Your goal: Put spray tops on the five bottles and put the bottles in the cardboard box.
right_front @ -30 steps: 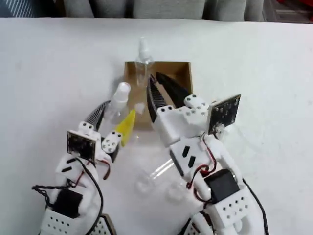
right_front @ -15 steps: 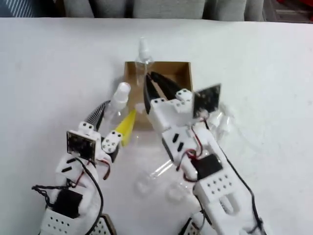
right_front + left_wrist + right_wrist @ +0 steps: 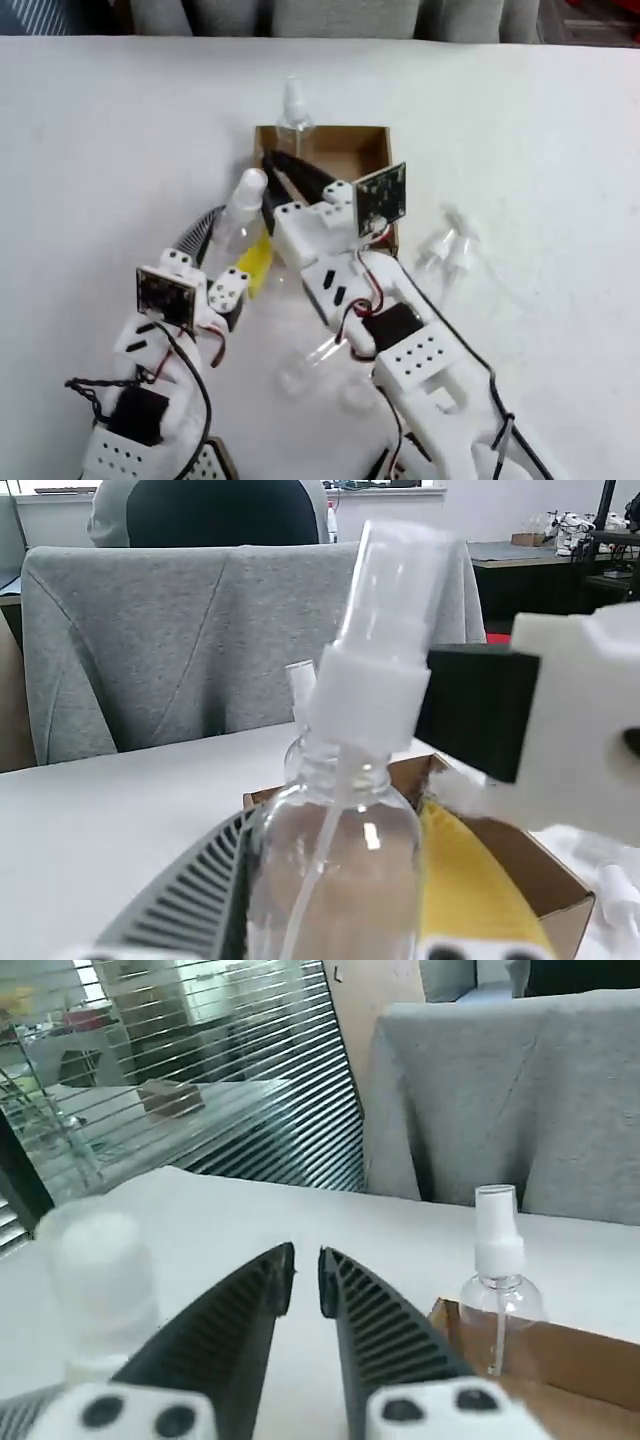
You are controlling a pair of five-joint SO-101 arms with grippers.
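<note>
Grey chair backs [image 3: 200, 640] stand beyond a white table [image 3: 120, 120], and slatted blinds [image 3: 230, 1070] close off the room on one side. A cardboard box [image 3: 350, 152] sits open in the middle of the table.

At the box's near-left corner the left gripper [image 3: 240, 225] is clamped on a clear bottle [image 3: 335, 860], one grey finger and one yellow finger against its sides, holding it upright. A white spray top [image 3: 385, 670] sits on the bottle's neck, its thin tube hanging down inside.

The right gripper [image 3: 305, 1260] reaches across the box's left edge, just beside that spray top. Its jaws are nearly together, with a narrow slit between them and nothing held.

A second bottle [image 3: 293, 115] with its top on stands at the box's far-left corner; whether it is inside the box or just behind the wall cannot be told. Loose spray tops [image 3: 447, 250] lie on the table to the right of the box.

The step in hand looks like fitting the top on the held bottle. Whether it is fully seated cannot be told. If it is not, the next move calls for the right jaws to widen, close on the top's collar and press or twist while the left grip holds the bottle steady. If it is, the bottle goes upright into the box.
</note>
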